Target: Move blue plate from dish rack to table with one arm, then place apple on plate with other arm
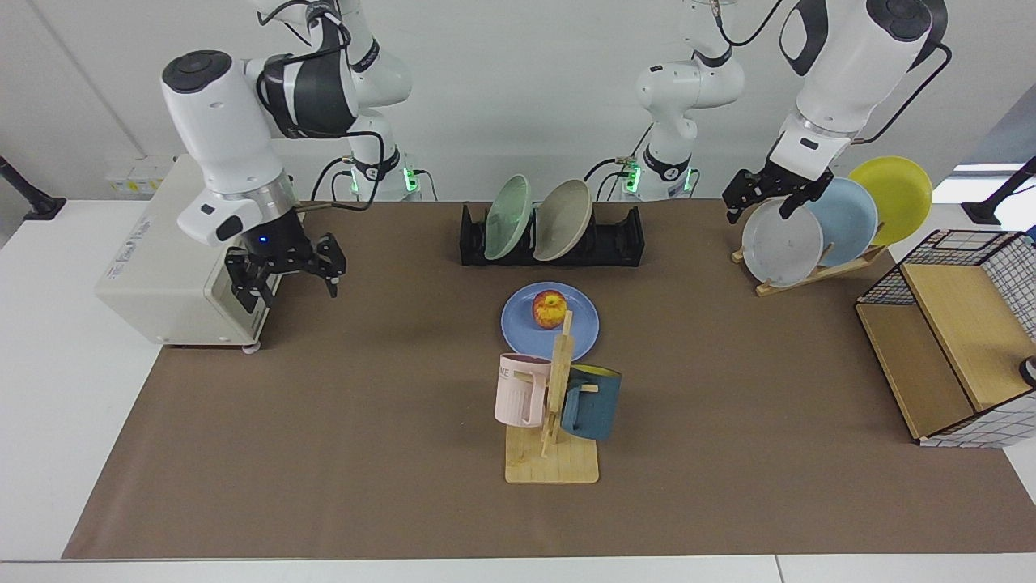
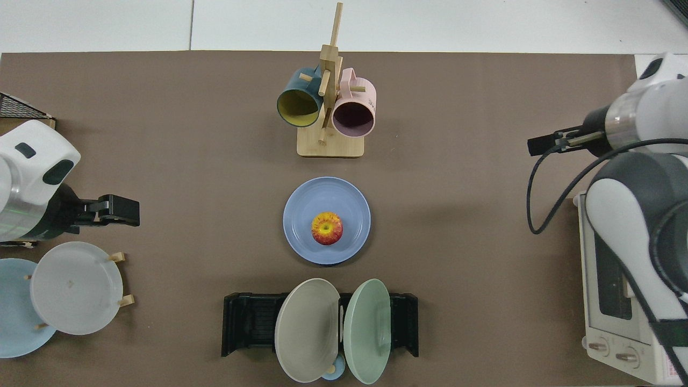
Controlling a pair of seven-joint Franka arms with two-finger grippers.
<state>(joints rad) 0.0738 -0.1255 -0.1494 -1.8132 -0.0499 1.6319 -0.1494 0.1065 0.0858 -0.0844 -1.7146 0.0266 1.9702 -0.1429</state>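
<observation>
The blue plate lies flat on the table's brown mat, in front of the black dish rack. The apple rests upright at the plate's middle, free of both grippers. My right gripper hangs open and empty in front of the toaster oven, far from the plate. Over by the wooden plate stand my left gripper waits, open and holding nothing.
The rack holds a green plate and a beige plate. A mug tree with a pink mug and a dark blue mug stands just in front of the blue plate. A toaster oven, a plate stand and a wire basket line the sides.
</observation>
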